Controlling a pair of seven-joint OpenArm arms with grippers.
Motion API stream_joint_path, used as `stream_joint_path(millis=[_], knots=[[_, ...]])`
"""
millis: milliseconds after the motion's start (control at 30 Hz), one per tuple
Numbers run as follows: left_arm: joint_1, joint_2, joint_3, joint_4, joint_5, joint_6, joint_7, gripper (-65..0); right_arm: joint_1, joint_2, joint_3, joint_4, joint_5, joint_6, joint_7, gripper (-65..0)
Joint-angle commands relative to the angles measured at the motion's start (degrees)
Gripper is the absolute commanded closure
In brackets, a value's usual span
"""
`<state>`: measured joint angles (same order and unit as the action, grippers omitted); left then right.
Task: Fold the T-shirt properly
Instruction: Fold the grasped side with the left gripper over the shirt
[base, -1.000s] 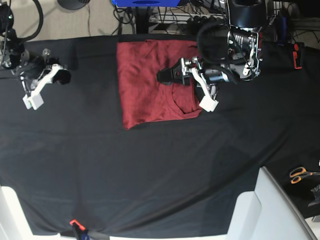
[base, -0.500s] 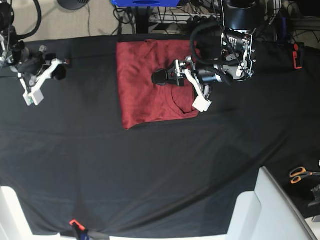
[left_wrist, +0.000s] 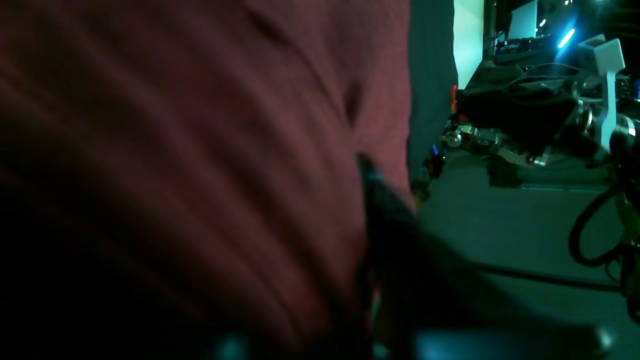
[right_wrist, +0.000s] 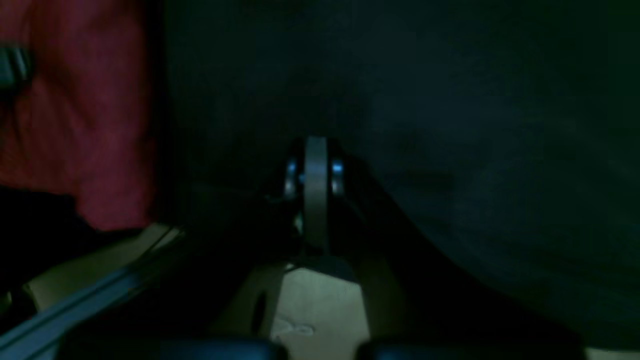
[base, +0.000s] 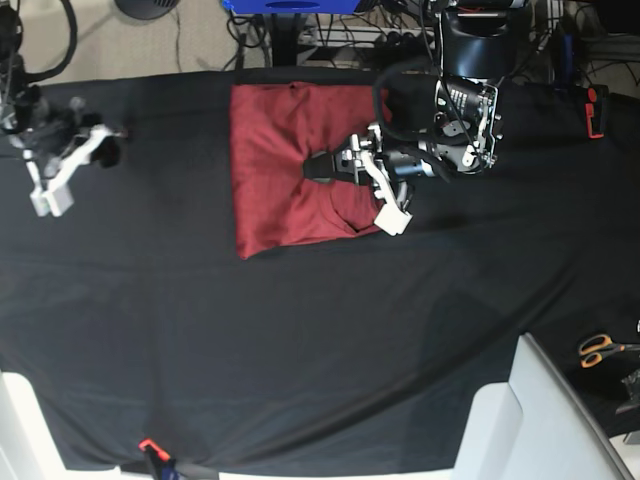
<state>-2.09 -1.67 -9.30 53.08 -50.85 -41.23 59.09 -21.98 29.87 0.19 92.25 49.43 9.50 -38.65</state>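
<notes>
The T-shirt (base: 285, 165), brick-red, plain, lies as a folded rectangle on the far middle of the surface (base: 300, 340), its collar opening toward the left arm's side. Change noted: over the past second the left hand (base: 318, 166) has shifted only slightly over the shirt's middle, and its jaws, wide a second ago, have drawn in on the cloth; in the left wrist view red fabric (left_wrist: 200, 150) fills most of the picture, pressed up against the dark fingers, yet whether a fold is truly pinched between them cannot be told. The shirt's outline has shifted slightly at the same time. Judgement: a grasp at mid-body is in progress, likely ahead of a further fold across the rectangle; the fold itself is not yet made. The right hand (base: 48, 200), jaws closed and holding nothing, has pulled back toward the far edge of its own side, well apart from the garment. Surface: a black cloth sheet, lightly creased, covering the whole top. Near edge: a white chair back (base: 540, 420) and a small orange clip (base: 148, 446). Side: orange-handled scissors (base: 600, 348). Beyond: cables, a blue bin (base: 290, 5), pale floor.
</notes>
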Motion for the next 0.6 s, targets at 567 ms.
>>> stream_joint_path(millis=[567], knots=[[-7.3,-8.0,12.5,9.0,2.1,6.6,12.0,0.0,-0.3,0.8,4.2,-2.3,0.5,0.3,0.6,0.0]])
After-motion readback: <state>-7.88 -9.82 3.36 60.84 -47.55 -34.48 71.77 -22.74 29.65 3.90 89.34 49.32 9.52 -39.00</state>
